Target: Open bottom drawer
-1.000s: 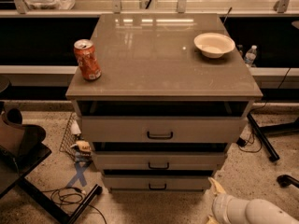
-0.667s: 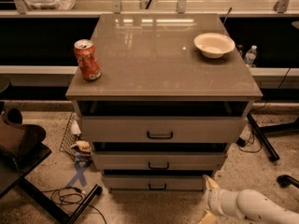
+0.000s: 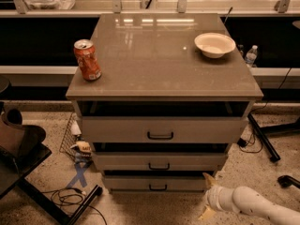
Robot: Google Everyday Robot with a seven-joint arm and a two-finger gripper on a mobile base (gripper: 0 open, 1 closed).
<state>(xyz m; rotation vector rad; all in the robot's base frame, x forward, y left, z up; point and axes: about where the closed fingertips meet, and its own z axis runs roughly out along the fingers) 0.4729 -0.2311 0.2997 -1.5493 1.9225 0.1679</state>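
Bottom drawer (image 3: 140, 183) sits at the very base of the cabinet, low in the middle of the frame. Its flat front is tucked back under the middle drawer (image 3: 126, 162), with the little black bar handle (image 3: 158, 187) dead center. None of its inside shows, just a dark strip above the front. The top drawer (image 3: 117, 129) is the tallest front and sticks out the furthest toward the camera.

The gripper (image 3: 206, 197) is down in the lower right corner, just beside the right end of the bottom drawer and off to the right of the handle, not touching it. Its two yellowish fingertips (image 3: 209, 178) are spread apart, one pointing up and one down, with nothing between them. The white arm trails off to the frame's right edge.

On the cabinet top (image 3: 159, 74) there's an orange soda can (image 3: 87, 60) standing at the left and a white bowl (image 3: 214, 44) at the right, well apart. A water bottle (image 3: 251, 55) stands behind at the right edge, and cables (image 3: 70, 198) lie on the floor at lower left.
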